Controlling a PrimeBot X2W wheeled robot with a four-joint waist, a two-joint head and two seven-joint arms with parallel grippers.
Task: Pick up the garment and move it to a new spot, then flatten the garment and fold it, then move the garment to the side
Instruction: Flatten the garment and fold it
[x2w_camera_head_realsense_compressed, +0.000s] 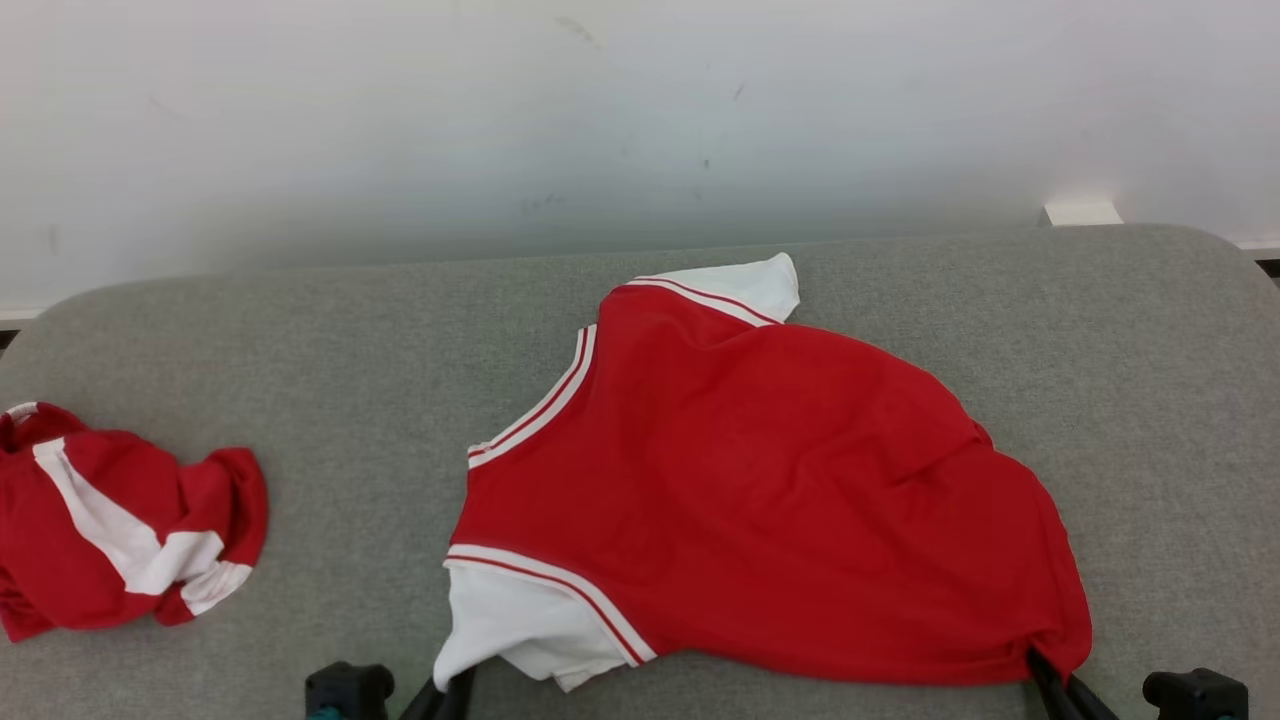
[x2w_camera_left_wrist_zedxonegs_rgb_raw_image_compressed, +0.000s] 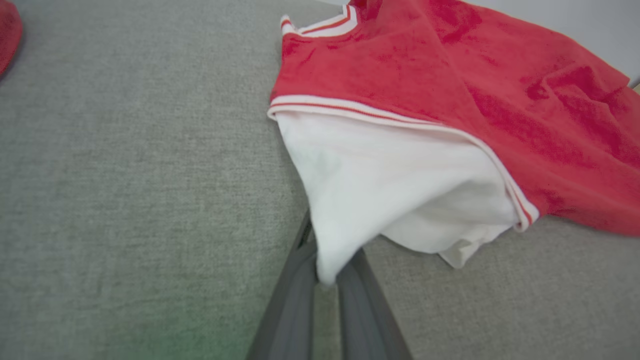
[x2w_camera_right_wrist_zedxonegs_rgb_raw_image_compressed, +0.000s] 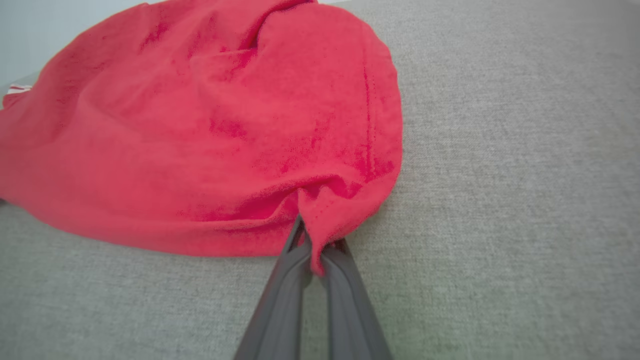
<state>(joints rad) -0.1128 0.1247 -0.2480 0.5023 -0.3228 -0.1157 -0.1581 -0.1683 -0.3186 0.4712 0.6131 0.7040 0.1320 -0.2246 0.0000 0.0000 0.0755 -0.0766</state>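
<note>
A pale, scuffed wall (x2w_camera_head_realsense_compressed: 400, 150) backs the broad counter covered in grey woven cloth (x2w_camera_head_realsense_compressed: 330, 330).

Our left tool (x2w_camera_left_wrist_zedxonegs_rgb_raw_image_compressed: 325, 282) has its two dark fingers pressed together on the tip of the near white sleeve (x2w_camera_left_wrist_zedxonegs_rgb_raw_image_compressed: 390, 190), with the cloth pinched between them. Our right tool (x2w_camera_right_wrist_zedxonegs_rgb_raw_image_compressed: 317, 250) is likewise closed, gripping a bunched corner of the red hem (x2w_camera_right_wrist_zedxonegs_rgb_raw_image_compressed: 330, 210).

Both grips belong to the red knit jersey with white sleeves and red-and-white striped trim (x2w_camera_head_realsense_compressed: 780, 480). It lies on the middle and right of the counter, with its neckline toward our left, its hem toward our right and its near edge held at the two tools. Its body humps and creases in the middle and does not lie flat. The far white sleeve (x2w_camera_head_realsense_compressed: 750, 285) rests near the wall side.

We judge the step in hand to be the flattening, with the fold not yet begun. The next move seems to call for drawing the two held points apart and toward us evenly, so the hump sinks. Then we would lay sleeve and hem down before letting go.

By count there are two tools and two garments. One is the jersey with its two white sleeves. The other is a crumpled red-and-white garment (x2w_camera_head_realsense_compressed: 110, 520), well apart at the counter's left end.
</note>
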